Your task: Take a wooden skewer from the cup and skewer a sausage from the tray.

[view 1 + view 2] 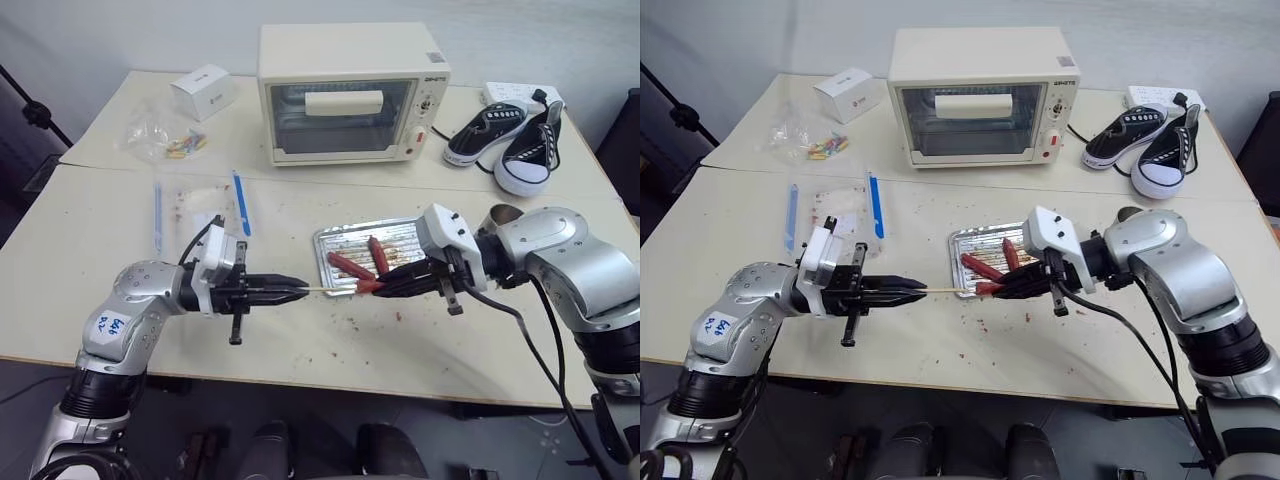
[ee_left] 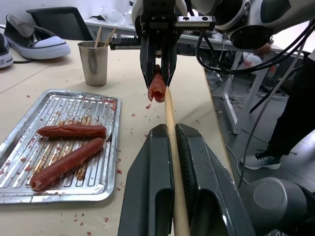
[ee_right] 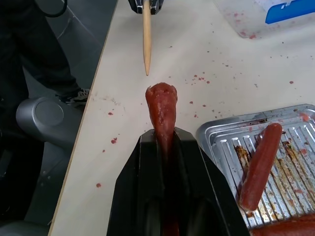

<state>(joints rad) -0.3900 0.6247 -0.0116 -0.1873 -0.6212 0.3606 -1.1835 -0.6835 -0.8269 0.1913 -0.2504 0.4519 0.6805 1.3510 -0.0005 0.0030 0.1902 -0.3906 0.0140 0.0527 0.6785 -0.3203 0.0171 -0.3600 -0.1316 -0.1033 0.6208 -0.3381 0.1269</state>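
My left gripper is shut on a wooden skewer that points level toward my right gripper. The right gripper is shut on a reddish sausage, whose end sticks out toward the skewer. In the right wrist view the skewer's tip stops just short of the sausage end and a little to one side. Both meet over the table at the front edge of the silver tray. Two more sausages lie in the tray. The cup, with skewers in it, stands beyond the tray behind my right arm.
A cream toaster oven stands at the back of the table, with a pair of black shoes to its right. A white box and a clear plastic bag are back left. A clear plastic container with two blue latches lies left of the tray.
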